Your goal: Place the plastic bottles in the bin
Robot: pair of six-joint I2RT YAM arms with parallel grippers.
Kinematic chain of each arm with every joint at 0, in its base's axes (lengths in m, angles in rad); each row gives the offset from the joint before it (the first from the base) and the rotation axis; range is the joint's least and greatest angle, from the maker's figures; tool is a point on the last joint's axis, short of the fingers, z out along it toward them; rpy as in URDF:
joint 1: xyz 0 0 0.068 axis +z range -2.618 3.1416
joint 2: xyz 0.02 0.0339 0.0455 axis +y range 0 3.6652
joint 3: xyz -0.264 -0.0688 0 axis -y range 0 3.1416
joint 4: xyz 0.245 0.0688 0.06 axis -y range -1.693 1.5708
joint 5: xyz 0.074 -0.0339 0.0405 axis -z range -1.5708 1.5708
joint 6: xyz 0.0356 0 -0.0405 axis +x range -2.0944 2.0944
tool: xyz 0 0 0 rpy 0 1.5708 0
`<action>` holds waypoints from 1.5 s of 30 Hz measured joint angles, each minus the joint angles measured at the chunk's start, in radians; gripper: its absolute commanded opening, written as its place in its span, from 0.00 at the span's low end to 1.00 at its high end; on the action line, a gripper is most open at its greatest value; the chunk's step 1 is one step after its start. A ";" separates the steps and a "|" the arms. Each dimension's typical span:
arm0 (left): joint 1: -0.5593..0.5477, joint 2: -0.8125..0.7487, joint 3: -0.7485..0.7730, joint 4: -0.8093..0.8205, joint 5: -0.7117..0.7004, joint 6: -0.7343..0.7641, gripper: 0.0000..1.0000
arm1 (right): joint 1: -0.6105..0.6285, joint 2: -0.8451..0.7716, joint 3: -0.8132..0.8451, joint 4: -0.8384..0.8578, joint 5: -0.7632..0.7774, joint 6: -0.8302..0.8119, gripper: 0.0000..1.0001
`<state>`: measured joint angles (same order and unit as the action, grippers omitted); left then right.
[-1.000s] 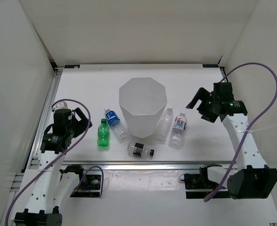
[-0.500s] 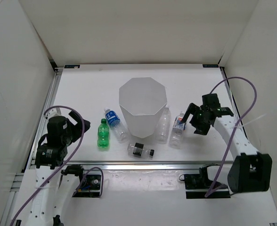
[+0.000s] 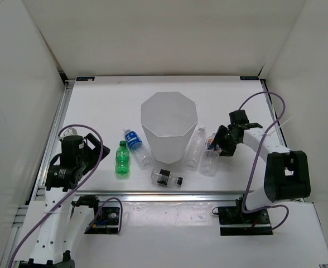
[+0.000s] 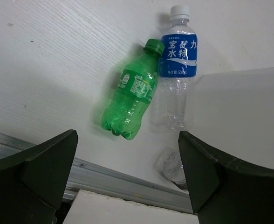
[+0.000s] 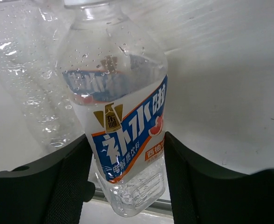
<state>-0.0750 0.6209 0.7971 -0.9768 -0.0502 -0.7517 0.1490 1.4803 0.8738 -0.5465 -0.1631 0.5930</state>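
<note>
The bin (image 3: 165, 146), tall translucent white with an octagonal rim, stands mid-table. Left of it lie a green bottle (image 3: 122, 159) (image 4: 130, 104) and a blue-labelled clear bottle (image 3: 134, 143) (image 4: 178, 59). A black-labelled bottle (image 3: 167, 178) lies in front of the bin. On the bin's right lie a plain clear bottle (image 3: 194, 148) (image 5: 26, 79) and a white-red-blue labelled bottle (image 3: 210, 156) (image 5: 124, 116). My right gripper (image 3: 217, 143) (image 5: 126, 156) is shut on that labelled bottle, a finger pressed against each side. My left gripper (image 3: 95, 149) (image 4: 127, 156) hangs open, left of the green bottle.
White walls close in the table on the left, back and right. An aluminium rail (image 3: 169, 195) (image 4: 127, 179) runs along the near edge, just in front of the bottles. The bin's wall (image 4: 242, 116) fills the right side of the left wrist view.
My right gripper came down and left to the labelled bottle and shut on it. My left arm shifted slightly, its gripper still open.
</note>
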 measured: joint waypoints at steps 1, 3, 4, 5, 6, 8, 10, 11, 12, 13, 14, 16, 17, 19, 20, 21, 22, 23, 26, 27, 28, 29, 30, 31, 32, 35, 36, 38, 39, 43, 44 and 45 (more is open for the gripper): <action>0.000 0.005 0.000 0.000 0.002 0.000 1.00 | -0.003 -0.005 -0.001 0.000 0.002 0.001 0.48; 0.000 0.006 0.000 0.002 0.001 0.000 1.00 | -0.008 -0.029 -0.012 -0.006 0.029 0.000 0.44; 0.000 0.006 0.000 0.002 0.000 0.000 1.00 | -0.012 -0.050 -0.020 -0.016 0.048 0.000 0.38; 0.000 0.005 0.000 0.002 -0.001 0.001 1.00 | -0.018 -0.077 -0.029 -0.036 0.074 -0.003 0.35; 0.000 0.005 0.000 0.004 -0.002 0.001 1.00 | -0.025 -0.108 -0.039 -0.062 0.100 -0.005 0.34; 0.000 0.005 0.000 0.006 -0.002 0.001 1.00 | -0.034 -0.165 -0.039 -0.119 0.137 -0.005 0.30; 0.000 0.005 0.000 0.007 -0.003 0.001 1.00 | -0.042 -0.268 -0.015 -0.204 0.176 -0.003 0.29; 0.000 0.005 0.000 0.008 -0.003 0.001 1.00 | -0.041 -0.316 0.012 -0.244 0.185 -0.001 0.29; 0.000 0.005 0.000 0.009 -0.002 0.002 1.00 | -0.035 -0.361 0.058 -0.287 0.192 0.002 0.29; 0.000 0.005 0.000 0.009 -0.002 0.002 1.00 | -0.027 -0.395 0.125 -0.328 0.201 0.004 0.29; 0.000 0.005 -0.001 0.011 -0.001 0.002 1.00 | -0.015 -0.421 0.203 -0.350 0.204 0.005 0.29; 0.000 0.002 -0.010 0.019 0.002 0.005 1.00 | 0.027 -0.449 0.395 -0.363 0.201 0.005 0.29; 0.000 -0.001 -0.016 0.022 0.005 0.009 1.00 | 0.061 -0.445 0.506 -0.367 0.200 0.003 0.29; 0.000 -0.002 -0.031 0.034 0.010 0.016 1.00 | 0.136 -0.410 0.688 -0.353 0.193 -0.002 0.27; 0.000 0.000 -0.037 0.040 0.012 0.019 1.00 | 0.185 -0.385 0.777 -0.347 0.194 -0.009 0.27; 0.000 0.006 -0.042 0.047 0.014 0.023 1.00 | 0.243 -0.354 0.853 -0.340 0.208 -0.019 0.27; 0.000 0.013 -0.048 0.061 0.018 0.029 1.00 | 0.288 -0.324 0.910 -0.336 0.220 -0.027 0.27; 0.000 0.021 -0.052 0.072 0.021 0.034 1.00 | 0.343 -0.283 0.961 -0.327 0.237 -0.034 0.27; 0.000 0.068 -0.054 0.100 0.033 0.046 1.00 | 0.452 -0.163 1.027 -0.321 0.270 -0.050 0.30; 0.000 0.086 -0.054 0.110 0.035 0.049 1.00 | 0.484 -0.121 1.031 -0.318 0.285 -0.052 0.33; 0.000 0.107 -0.054 0.121 0.037 0.053 1.00 | 0.516 -0.073 1.030 -0.319 0.306 -0.053 0.37; 0.000 0.128 -0.054 0.129 0.038 0.056 1.00 | 0.546 -0.029 1.028 -0.321 0.318 -0.055 0.47; 0.000 0.145 -0.054 0.136 0.039 0.056 1.00 | 0.578 0.024 1.026 -0.325 0.326 -0.056 0.55; 0.000 0.161 -0.054 0.143 0.040 0.056 1.00 | 0.601 0.062 1.025 -0.335 0.334 -0.060 0.67; 0.000 0.171 -0.054 0.149 0.040 0.056 1.00 | 0.623 0.097 1.025 -0.339 0.338 -0.061 0.80; 0.000 0.188 -0.054 0.180 0.047 0.062 1.00 | 0.664 0.138 1.025 -0.367 0.368 -0.074 1.00; 0.000 0.197 -0.054 0.192 0.051 0.064 1.00 | 0.666 0.130 1.025 -0.373 0.380 -0.079 1.00; 0.000 0.219 -0.056 0.216 0.062 0.068 1.00 | 0.663 0.095 1.028 -0.374 0.411 -0.088 1.00; -0.001 0.231 -0.064 0.240 0.072 0.072 1.00 | 0.658 0.066 1.030 -0.373 0.427 -0.093 1.00; -0.014 0.298 -0.113 0.308 0.113 0.087 1.00 | 0.617 -0.073 1.078 -0.371 0.476 -0.121 1.00; -0.026 0.329 -0.122 0.325 0.122 0.090 1.00 | 0.602 -0.110 1.090 -0.370 0.484 -0.129 1.00; -0.037 0.357 -0.126 0.336 0.130 0.095 1.00 | 0.589 -0.140 1.096 -0.370 0.491 -0.133 1.00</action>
<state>-0.1116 0.9779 0.6712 -0.6411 0.0803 -0.6571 0.7383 1.3403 1.9697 -0.9161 0.3283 0.4599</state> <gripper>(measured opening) 1.000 0.998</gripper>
